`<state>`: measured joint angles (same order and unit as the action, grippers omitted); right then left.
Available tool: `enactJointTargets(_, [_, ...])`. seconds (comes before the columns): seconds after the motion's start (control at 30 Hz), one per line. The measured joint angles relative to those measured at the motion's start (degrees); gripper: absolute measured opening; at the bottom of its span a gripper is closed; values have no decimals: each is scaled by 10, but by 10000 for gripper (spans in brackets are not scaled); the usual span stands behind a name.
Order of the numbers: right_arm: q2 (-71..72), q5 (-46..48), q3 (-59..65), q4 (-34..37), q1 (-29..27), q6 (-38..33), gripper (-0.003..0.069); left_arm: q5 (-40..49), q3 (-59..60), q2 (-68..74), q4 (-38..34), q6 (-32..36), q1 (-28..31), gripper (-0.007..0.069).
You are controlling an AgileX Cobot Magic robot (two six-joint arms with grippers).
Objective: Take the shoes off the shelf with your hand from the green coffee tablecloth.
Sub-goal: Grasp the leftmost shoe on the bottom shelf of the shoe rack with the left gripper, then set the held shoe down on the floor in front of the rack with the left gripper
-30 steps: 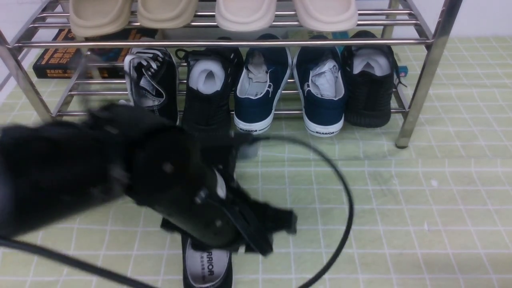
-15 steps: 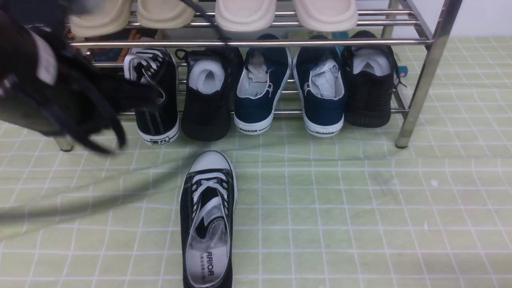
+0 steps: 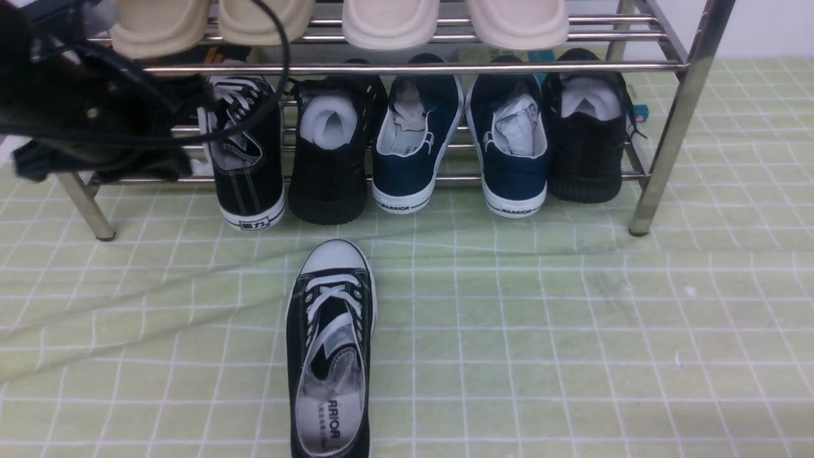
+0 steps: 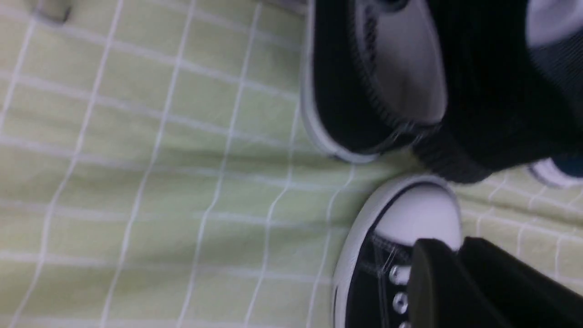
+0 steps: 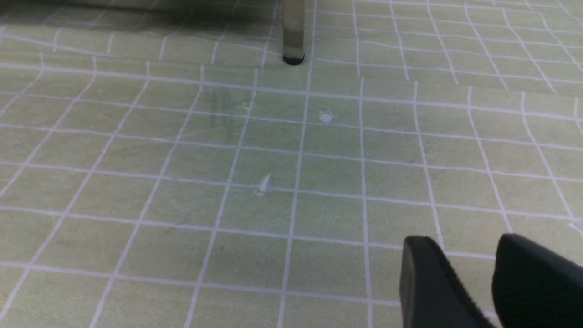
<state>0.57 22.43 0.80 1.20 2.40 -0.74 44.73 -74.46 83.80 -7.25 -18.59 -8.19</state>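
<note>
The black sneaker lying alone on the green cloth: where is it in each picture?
Front view: the sneaker lies low, left of middle, toe toward the shelf.
Left wrist view: only the front of the sneaker shows, white toe and first laces, near the other shoes.
Right wrist view: not in it.
Shared landmark: the green cloth with white lines, in all three.

The green cloth [image 3: 572,356] with white lines holds the shiny shelf [image 3: 668,146] on its legs and one black shoe [image 3: 331,356] lying just in front of it.
</note>
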Motion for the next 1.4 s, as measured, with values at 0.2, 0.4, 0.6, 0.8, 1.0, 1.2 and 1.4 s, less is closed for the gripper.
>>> enactJointTargets(0.2, [0,0,0,0,0,0,238,-69,-24,58,35,3,-1,375])
enactJointTargets(0.4, [0,0,0,0,0,0,238,-121,-31,110,94,3,-1,477])
enactJointTargets(0.6, [0,0,0,0,0,0,238,-193,-31,156,119,3,-1,469])
enactJointTargets(0.8, [0,0,0,0,0,0,238,-226,-31,187,121,3,-1,407])
enactJointTargets(1.0, [0,0,0,0,0,0,238,-221,-31,203,125,3,-1,206])
enactJointTargets(1.2, [0,0,0,0,0,0,238,-142,-34,180,113,4,-1,9])
enactJointTargets(1.4, [0,0,0,0,0,0,238,27,-31,79,53,39,-1,7])
